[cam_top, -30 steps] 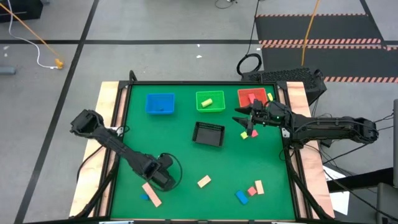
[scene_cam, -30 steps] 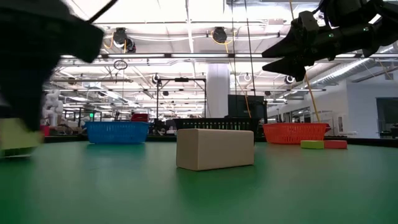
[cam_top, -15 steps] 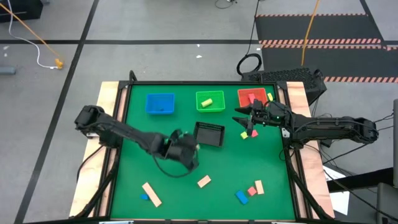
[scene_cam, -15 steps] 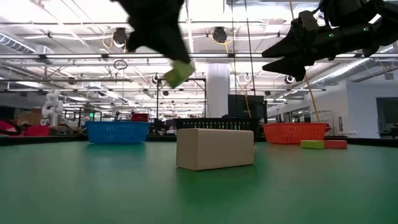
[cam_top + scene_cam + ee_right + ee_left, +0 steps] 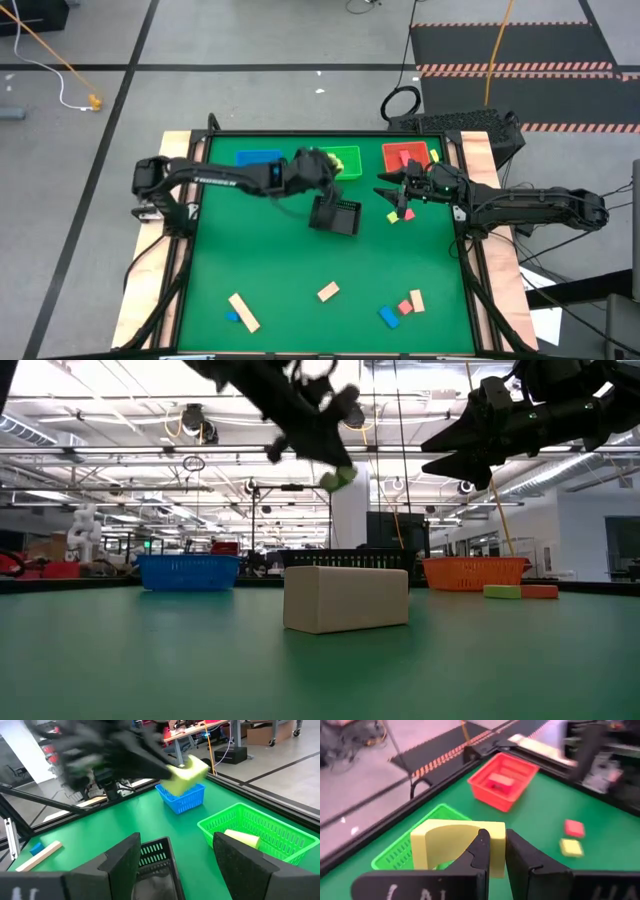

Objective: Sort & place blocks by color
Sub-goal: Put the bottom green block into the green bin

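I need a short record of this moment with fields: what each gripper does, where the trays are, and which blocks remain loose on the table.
left gripper: shut on a yellow-green block, raised by the green tray
right gripper: open, empty, hovering near the red tray
trays: blue tray, green and red in a row at the far edge; black mesh tray in front of them
green tray content: one yellow-green piece
red tray content: one red piece
loose blocks: red and yellow ones under the right gripper; tan, blue and red ones near the front edge
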You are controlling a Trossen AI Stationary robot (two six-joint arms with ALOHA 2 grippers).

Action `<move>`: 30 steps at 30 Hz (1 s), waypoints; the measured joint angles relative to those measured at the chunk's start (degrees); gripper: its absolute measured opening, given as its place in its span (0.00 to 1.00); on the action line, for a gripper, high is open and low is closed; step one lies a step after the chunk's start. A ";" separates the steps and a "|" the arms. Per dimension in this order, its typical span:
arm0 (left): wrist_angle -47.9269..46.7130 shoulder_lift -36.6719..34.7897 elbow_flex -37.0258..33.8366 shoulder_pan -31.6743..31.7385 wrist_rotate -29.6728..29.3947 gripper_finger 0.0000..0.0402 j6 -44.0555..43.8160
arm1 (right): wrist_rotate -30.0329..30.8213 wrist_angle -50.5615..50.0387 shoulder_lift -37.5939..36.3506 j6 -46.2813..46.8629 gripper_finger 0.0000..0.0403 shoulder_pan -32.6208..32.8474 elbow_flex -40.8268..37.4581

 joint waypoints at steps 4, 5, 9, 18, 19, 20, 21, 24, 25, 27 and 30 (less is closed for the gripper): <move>4.36 4.09 -0.08 4.05 2.63 0.09 -3.27 | 0.01 0.00 0.00 0.00 0.60 0.00 -0.02; 6.44 5.24 -0.08 4.77 3.73 0.09 -3.90 | 0.00 0.07 0.00 0.00 0.60 -0.01 -0.01; 12.47 9.32 -0.06 6.64 6.05 0.09 -5.28 | 0.01 0.39 0.02 0.00 0.60 -0.01 -0.01; 15.36 13.43 -0.04 7.99 5.13 0.11 -11.44 | -0.10 -0.17 0.02 6.47 0.60 -0.01 0.00; 15.21 13.44 -0.04 7.97 5.06 0.12 -11.79 | -0.10 -0.56 0.02 7.04 0.60 0.00 0.00; 15.01 13.45 -0.04 7.95 5.02 0.12 -11.97 | -0.12 -1.14 0.02 7.60 0.60 -0.01 -0.02; 14.79 13.45 -0.04 7.95 4.98 0.12 -12.20 | -0.14 -1.84 0.02 7.88 0.60 -0.01 -0.02; 14.46 13.45 -0.04 7.94 4.98 0.13 -12.28 | -0.20 -3.21 0.01 7.69 0.60 0.01 -0.02; 14.49 13.39 -0.04 7.99 4.98 0.13 -12.30 | -0.31 -3.23 -0.03 7.70 0.60 0.01 -0.02; 14.62 13.26 -0.04 8.14 4.98 0.13 -12.29 | -1.69 -3.35 -0.35 7.67 0.60 0.02 -0.02; 14.65 13.26 -0.04 8.32 4.94 0.14 -12.06 | -3.01 -4.46 -1.52 7.07 0.60 0.20 -0.02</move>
